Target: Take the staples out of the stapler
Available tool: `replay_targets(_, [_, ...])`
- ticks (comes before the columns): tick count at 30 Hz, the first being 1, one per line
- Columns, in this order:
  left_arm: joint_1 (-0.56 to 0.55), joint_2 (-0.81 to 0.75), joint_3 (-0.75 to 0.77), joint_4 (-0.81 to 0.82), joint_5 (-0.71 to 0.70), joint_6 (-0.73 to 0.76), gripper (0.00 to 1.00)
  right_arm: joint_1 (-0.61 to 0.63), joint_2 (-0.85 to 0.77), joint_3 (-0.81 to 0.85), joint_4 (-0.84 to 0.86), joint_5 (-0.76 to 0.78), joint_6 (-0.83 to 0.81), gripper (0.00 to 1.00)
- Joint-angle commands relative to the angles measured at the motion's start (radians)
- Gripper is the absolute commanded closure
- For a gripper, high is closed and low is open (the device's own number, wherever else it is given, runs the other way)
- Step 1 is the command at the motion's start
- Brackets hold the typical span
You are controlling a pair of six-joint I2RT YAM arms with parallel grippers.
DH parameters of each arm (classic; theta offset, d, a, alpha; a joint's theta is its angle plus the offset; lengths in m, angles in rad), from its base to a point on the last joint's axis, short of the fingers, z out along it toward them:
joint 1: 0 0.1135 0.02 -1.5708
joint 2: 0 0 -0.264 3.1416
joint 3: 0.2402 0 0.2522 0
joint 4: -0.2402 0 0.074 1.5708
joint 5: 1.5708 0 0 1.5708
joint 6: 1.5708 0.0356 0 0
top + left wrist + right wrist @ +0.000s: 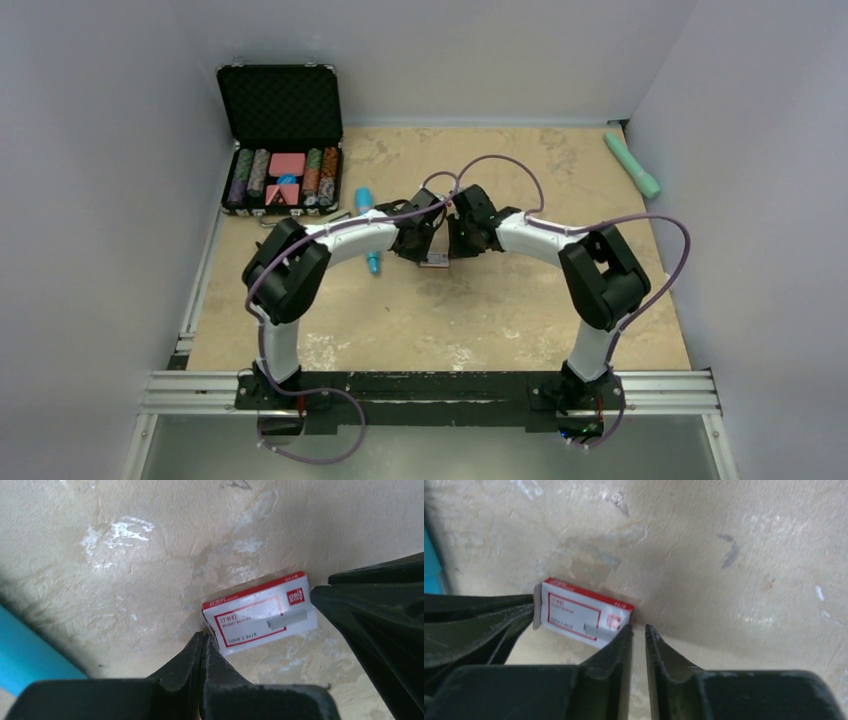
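A small white and red staple box (pixel 436 260) lies flat on the tan table between both grippers; it also shows in the left wrist view (pixel 260 615) and the right wrist view (pixel 579 612). My left gripper (pixel 204 634) is shut, its tips touching the box's left end, with a small grey strip at them. My right gripper (pixel 638 626) has a narrow gap between its fingers and is empty, its tips at the box's other end. The cyan stapler (pixel 370 225) lies left of the grippers, partly hidden under the left arm; its edge shows in the left wrist view (pixel 30 660).
An open black case (pixel 282 140) with poker chips stands at the back left. A light green object (pixel 632 165) lies at the back right by the wall. Grey walls close in the table on both sides.
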Motion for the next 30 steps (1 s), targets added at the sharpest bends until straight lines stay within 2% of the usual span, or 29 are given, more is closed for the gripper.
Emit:
replay_targets(1, [0.0,-0.122,0.047,-0.071,-0.018,0.032,1.0,0.009,-0.102,0.058,-0.072,0.007,0.018,0.74])
replay_targets(9, [-0.001,-0.282,0.046,-0.16,-0.014,0.041,1.0,0.008,-0.242,0.11,-0.164,0.044,0.018,0.6])
replay_targets(14, [-0.001,-0.411,0.041,-0.201,0.005,0.044,1.0,0.008,-0.366,0.132,-0.198,0.054,0.005,0.26])
replay_targets(17, [0.0,-0.493,0.042,-0.225,0.008,0.065,1.0,0.009,-0.458,0.149,-0.209,0.052,-0.008,0.16])
replay_targets(18, [0.0,-0.52,0.042,-0.234,0.007,0.073,0.93,0.008,-0.486,0.153,-0.21,0.05,-0.013,0.15])
replay_targets(21, [0.0,-0.61,0.036,-0.257,-0.004,0.092,0.61,0.009,-0.586,0.163,-0.201,0.032,-0.023,0.13])
replay_targets(24, [0.0,-0.704,0.018,-0.273,-0.014,0.107,0.35,0.009,-0.687,0.15,-0.154,0.023,-0.027,0.13])
replay_targets(26, [0.0,-0.761,0.009,-0.283,-0.002,0.118,0.04,0.008,-0.759,0.123,-0.103,0.008,-0.021,0.12])
replay_targets(27, [0.0,-0.791,0.002,-0.286,0.01,0.124,0.01,0.008,-0.797,0.109,-0.082,0.016,-0.007,0.12])
replay_targets(30, [0.0,-0.887,-0.025,-0.296,0.025,0.135,0.0,0.009,-0.899,0.074,-0.021,0.018,0.004,0.12])
